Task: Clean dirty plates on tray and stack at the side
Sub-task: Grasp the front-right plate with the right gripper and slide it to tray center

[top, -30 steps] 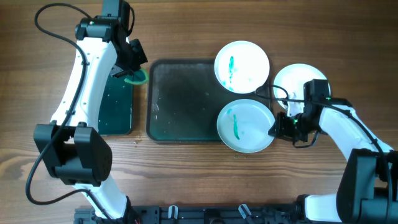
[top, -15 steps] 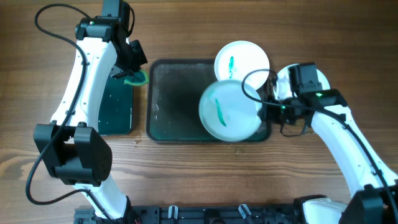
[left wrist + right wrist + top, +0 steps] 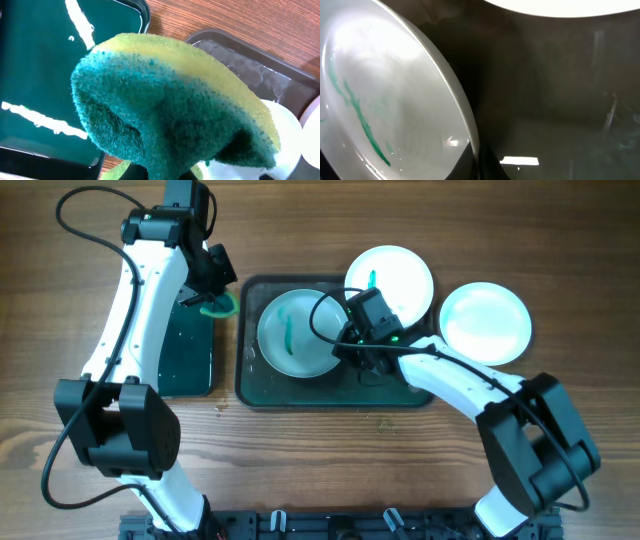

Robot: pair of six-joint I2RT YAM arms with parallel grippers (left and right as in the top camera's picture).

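Observation:
My right gripper [image 3: 345,345] is shut on the rim of a white plate with a teal streak [image 3: 297,332], held over the left half of the large dark tray [image 3: 400,392]. It fills the left of the right wrist view [image 3: 385,105], jaws [image 3: 479,162] clamped on its edge. A second streaked plate [image 3: 392,280] rests on the tray's back right corner. A plain white plate [image 3: 485,322] lies on the table to the right. My left gripper [image 3: 208,297] is shut on a green and yellow sponge [image 3: 218,304], which fills the left wrist view [image 3: 165,105].
A smaller dark green tray [image 3: 187,350] lies left of the large tray, under my left arm; it shows wet streaks in the left wrist view [image 3: 45,80]. The wooden table [image 3: 330,450] extends in front of both trays.
My right gripper has carried the streaked plate from the tray's front right corner leftward to its left half. The left arm and sponge have not moved.

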